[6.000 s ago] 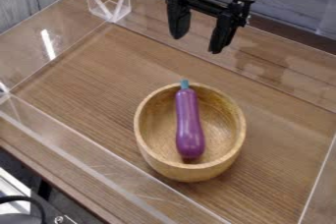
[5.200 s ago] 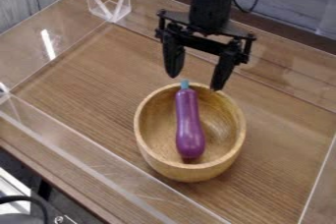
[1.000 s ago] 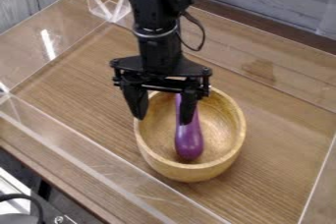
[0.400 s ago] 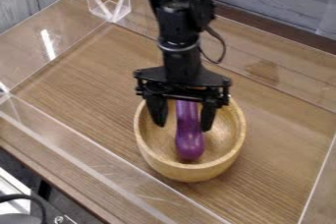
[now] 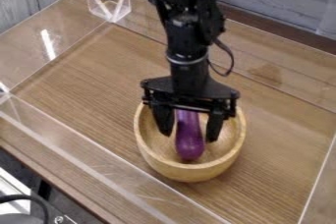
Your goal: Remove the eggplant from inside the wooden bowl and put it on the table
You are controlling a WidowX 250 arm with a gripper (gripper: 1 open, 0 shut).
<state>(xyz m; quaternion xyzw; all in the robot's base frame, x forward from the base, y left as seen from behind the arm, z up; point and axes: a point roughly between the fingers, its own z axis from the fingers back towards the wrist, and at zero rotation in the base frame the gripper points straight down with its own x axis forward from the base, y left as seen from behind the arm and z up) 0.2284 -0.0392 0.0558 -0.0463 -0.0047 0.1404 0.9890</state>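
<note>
The eggplant (image 5: pixel 191 136) is lying inside the bowl (image 5: pixel 171 164), running roughly from the far rim toward the near side, its purple body resting on the bowl's floor. The gripper (image 5: pixel 191 128) is hanging straight down over it, jaws spread wide, with one dark finger (image 5: pixel 161 120) standing on the left of the eggplant and the other (image 5: pixel 219 126) on its right. The eggplant's upper part is sitting between the two fingers; both fingertips are reaching down within the bowl's rim. The fingers are not pressing on the eggplant, and nothing is being held. Whether either tip is touching the bowl's floor cannot be told. The eggplant's stem end is hidden behind the gripper.

The bowl is sitting on the table (image 5: pixel 92 76), nearer the front wall than the back one, close to the front one of the clear walls (image 5: pixel 73 135) bordering the surface.

No writing, brand or label is readable anywhere.

Counting: one eggplant, one bowl, one arm with one gripper of two fingers.
</note>
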